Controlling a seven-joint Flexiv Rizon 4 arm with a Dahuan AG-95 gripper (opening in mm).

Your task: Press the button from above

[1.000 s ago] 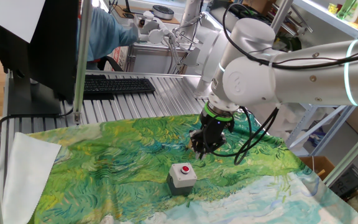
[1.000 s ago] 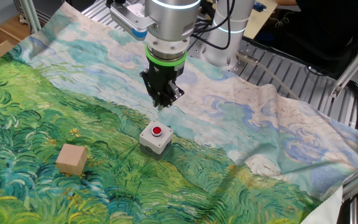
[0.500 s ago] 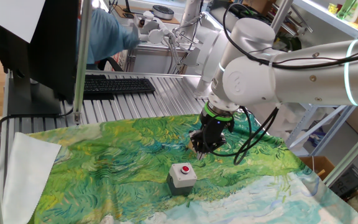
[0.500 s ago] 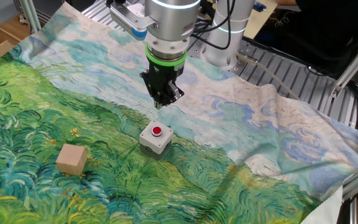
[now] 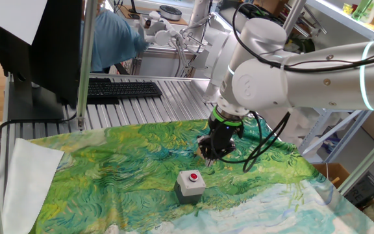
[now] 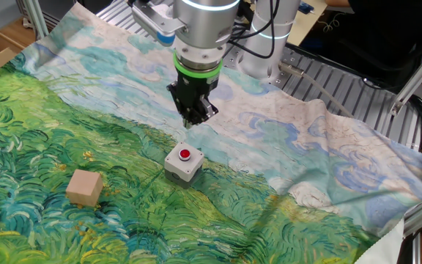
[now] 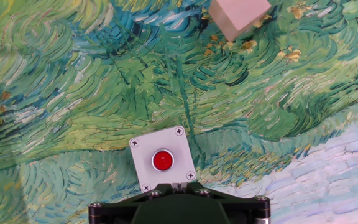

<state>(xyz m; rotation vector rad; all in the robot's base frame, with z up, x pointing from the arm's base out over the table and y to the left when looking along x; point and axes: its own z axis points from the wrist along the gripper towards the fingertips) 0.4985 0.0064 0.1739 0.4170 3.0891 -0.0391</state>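
The red button (image 5: 193,176) sits in the top of a small grey square box (image 5: 188,188) on the green painted cloth. It also shows in the other fixed view (image 6: 184,154) and in the hand view (image 7: 162,160). My gripper (image 6: 191,123) hangs above the cloth, a little behind the box and apart from it; in one fixed view the gripper (image 5: 208,160) is up and right of the box. In the hand view the fingertips (image 7: 179,185) touch each other at the box's near edge, so the gripper is shut and empty.
A tan cube (image 6: 85,187) lies on the cloth left of the box and shows in the hand view (image 7: 238,15). A keyboard (image 5: 119,90) and monitor stand on the metal table behind. A person in blue is at the back.
The gripper has stayed in place above the cloth. The button box and the cube have not moved.
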